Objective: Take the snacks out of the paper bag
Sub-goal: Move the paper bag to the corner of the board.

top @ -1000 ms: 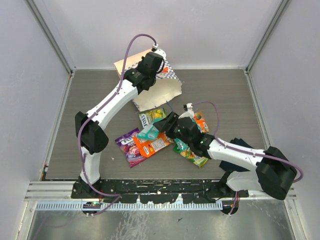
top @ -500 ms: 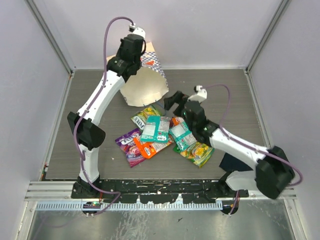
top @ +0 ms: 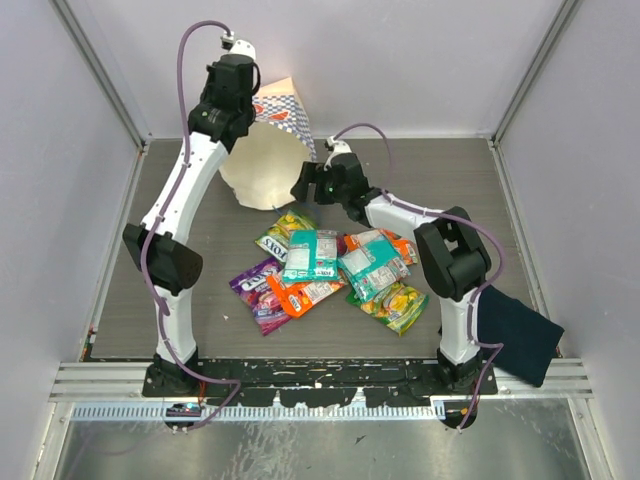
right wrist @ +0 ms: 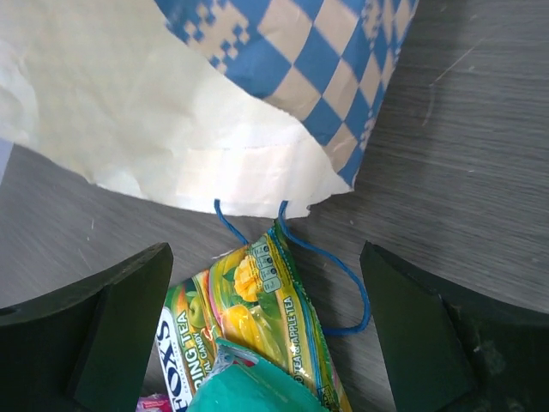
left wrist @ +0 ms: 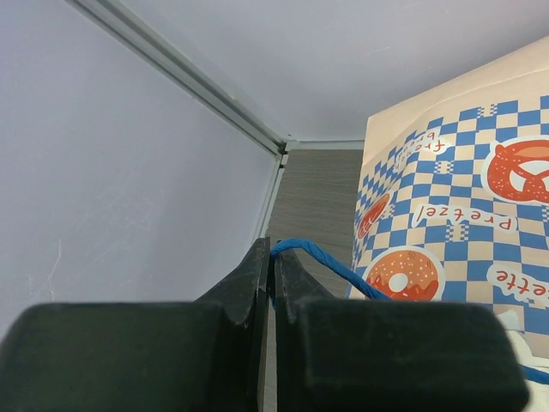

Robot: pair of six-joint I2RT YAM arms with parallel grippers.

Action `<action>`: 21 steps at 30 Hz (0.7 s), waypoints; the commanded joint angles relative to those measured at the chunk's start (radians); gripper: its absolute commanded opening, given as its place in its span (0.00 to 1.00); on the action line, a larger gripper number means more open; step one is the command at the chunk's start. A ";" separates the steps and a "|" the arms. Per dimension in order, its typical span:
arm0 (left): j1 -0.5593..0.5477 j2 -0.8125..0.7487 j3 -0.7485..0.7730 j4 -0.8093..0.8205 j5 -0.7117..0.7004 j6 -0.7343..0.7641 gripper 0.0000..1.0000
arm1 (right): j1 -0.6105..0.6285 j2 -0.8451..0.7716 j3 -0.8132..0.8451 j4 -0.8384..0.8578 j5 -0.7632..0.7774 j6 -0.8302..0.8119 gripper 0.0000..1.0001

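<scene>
Pinching the blue cord handle (left wrist: 309,251) with the left hand (left wrist: 271,257), fingers pressed together on it, and holding the paper bag (top: 262,170) tilted up at the far side of the surface (top: 470,170), mouth down toward the near side. Hovering just beside that mouth with the right hand (right wrist: 264,257), fingers spread wide, gripping nothing.

Lying out on the surface, near the bag's mouth: the snacks (top: 330,265), a loose overlapping pile of packets in teal, orange, purple and green-yellow. Closest to the bag's lip in the right wrist view: a green-yellow FOX'S packet (right wrist: 249,318), with a teal packet (right wrist: 249,382) overlapping its near end and the bag's second cord loop (right wrist: 347,283) trailing beside it. Hard to tell, with no view into the bag, about any packet left inside.

Judging by looks: light, flat, glossy film packets, so probably slippery and more likely to slide than lift under a push. Limp at the crimped ends, a little stiffer through the filled middle. Best taken by an edge or crimped end sticking out of the pile, pinched across the thin side, not pressed flat from above. As for the bag: light, thin paper, easily creased or torn, so best held by the cord, with gentle shaking only.
</scene>
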 commanded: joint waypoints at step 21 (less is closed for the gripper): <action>0.025 -0.062 0.087 0.028 0.030 0.020 0.06 | -0.048 0.160 0.482 -0.068 -0.153 0.102 0.03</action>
